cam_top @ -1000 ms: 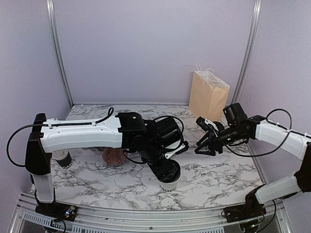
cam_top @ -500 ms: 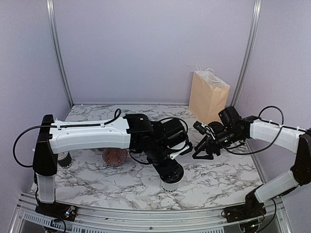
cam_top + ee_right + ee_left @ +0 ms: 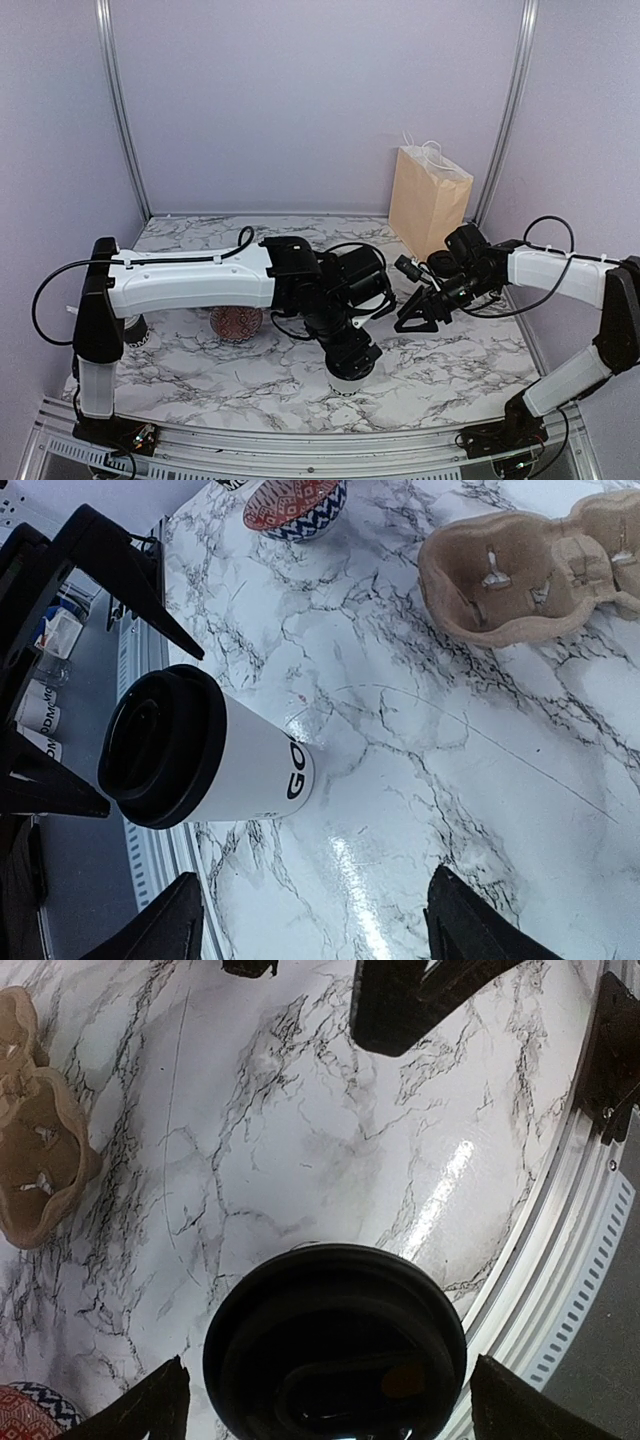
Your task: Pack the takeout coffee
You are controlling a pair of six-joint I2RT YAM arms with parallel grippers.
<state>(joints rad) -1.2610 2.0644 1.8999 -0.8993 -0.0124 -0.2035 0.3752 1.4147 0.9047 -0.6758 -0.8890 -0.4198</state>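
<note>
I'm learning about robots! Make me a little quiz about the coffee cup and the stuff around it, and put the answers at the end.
1. True or false: the coffee cup stands upright on the marble table with its black lid on.
2. What colour is the paper bag at the back of the table? A) tan B) blue C) green
3. Fill in the gap: the left gripper hangs over the cup with its jaws ___.
Key: 1 true; 2 A; 3 open.
</note>
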